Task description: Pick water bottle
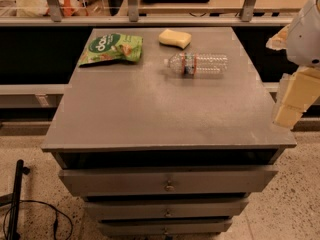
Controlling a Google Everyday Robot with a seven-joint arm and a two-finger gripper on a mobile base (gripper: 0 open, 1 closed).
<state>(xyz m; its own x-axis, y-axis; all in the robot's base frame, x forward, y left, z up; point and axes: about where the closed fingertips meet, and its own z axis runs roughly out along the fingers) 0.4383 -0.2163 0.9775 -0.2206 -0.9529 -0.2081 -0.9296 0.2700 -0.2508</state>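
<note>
The water bottle (196, 63) lies on its side on the grey cabinet top (160, 114), toward the back right, with its cap end pointing left and its red-and-blue label band near that end. It is clear and ribbed. My gripper (294, 100) hangs at the right edge of the view, off the right side of the cabinet top, well to the right of the bottle and nearer the camera. It holds nothing that I can see.
A green snack bag (112, 48) lies at the back left of the top. A yellow sponge (175, 38) lies just behind the bottle. The cabinet has drawers (169, 180) below. A metal rail (150, 20) runs behind it. Cables (30, 214) lie on the floor at the left.
</note>
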